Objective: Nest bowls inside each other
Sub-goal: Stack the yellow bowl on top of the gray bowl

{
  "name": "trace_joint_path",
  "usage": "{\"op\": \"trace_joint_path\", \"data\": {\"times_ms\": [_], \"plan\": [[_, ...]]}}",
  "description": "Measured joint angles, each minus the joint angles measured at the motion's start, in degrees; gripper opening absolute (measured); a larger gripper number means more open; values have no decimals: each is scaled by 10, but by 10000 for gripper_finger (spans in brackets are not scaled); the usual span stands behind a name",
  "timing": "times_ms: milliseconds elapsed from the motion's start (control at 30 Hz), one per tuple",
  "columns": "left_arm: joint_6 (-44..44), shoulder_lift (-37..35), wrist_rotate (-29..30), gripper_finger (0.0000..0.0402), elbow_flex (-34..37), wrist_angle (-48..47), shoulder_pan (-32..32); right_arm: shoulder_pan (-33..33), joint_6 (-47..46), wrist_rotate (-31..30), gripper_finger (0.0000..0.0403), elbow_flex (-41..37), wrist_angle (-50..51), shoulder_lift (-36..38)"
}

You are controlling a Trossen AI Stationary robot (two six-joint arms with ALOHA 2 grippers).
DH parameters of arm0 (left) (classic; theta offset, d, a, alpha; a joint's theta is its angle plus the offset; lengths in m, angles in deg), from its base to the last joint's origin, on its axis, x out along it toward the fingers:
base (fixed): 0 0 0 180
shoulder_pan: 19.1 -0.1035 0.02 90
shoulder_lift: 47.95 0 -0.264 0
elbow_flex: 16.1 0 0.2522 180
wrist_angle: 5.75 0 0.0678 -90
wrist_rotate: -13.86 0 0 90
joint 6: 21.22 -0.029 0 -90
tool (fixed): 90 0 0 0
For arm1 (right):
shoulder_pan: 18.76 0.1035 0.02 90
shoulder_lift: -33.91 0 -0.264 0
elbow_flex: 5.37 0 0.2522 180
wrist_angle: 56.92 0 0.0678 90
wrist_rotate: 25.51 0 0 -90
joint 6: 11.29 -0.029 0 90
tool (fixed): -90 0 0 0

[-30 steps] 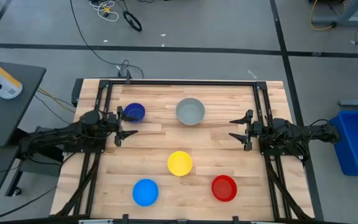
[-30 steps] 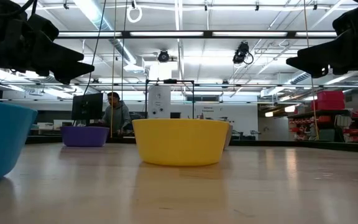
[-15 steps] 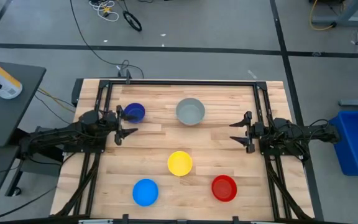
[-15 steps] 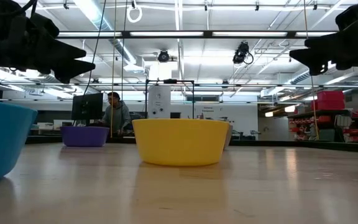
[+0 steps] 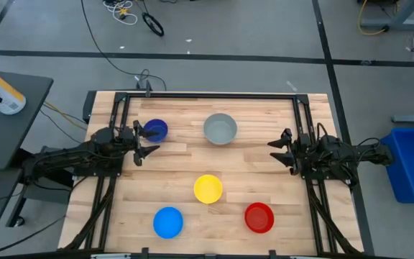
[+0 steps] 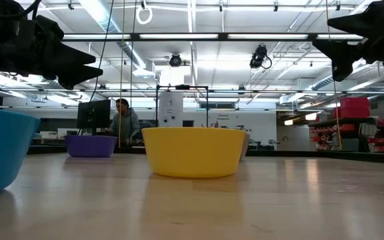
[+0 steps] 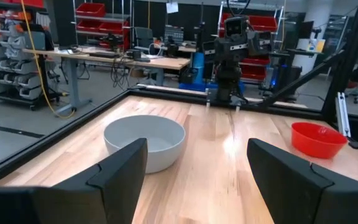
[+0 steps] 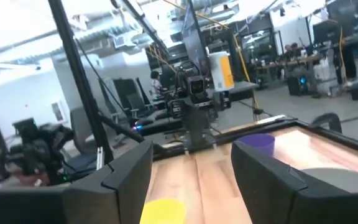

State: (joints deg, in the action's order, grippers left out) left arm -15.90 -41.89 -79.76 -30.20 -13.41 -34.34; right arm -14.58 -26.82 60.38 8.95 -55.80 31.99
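While both arms hover over the table, the high view shows five separate bowls: dark blue, grey, yellow, light blue, red. Left gripper spreads wide beside dark blue; right gripper stands open, empty. Low view: yellow centre. Left wrist view: grey ahead between wide fingers.

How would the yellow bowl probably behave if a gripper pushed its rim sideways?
The yellow bowl looks like thin plastic, so probably light and apt to slide on the smooth table. Its base is narrower than its rim, so a high push might tip it.
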Motion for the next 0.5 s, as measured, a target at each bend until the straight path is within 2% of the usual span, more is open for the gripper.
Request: {"op": "trace_joint_path", "data": {"times_ms": [167, 267, 400, 500], "plan": [[-3, 0, 0, 286, 0, -31, 0, -1, -21, -54, 209, 0, 46, -16], [-6, 1, 0, 286, 0, -36, 0, -1, -14, -73, 193, 0, 33, -43], [-11, 8, -2, 286, 0, -36, 0, -1, -35, -61, 175, 0, -52, -99], [-14, 16, -2, 286, 0, -37, 0, 0, -39, 2, 163, 0, -81, -159]]}}
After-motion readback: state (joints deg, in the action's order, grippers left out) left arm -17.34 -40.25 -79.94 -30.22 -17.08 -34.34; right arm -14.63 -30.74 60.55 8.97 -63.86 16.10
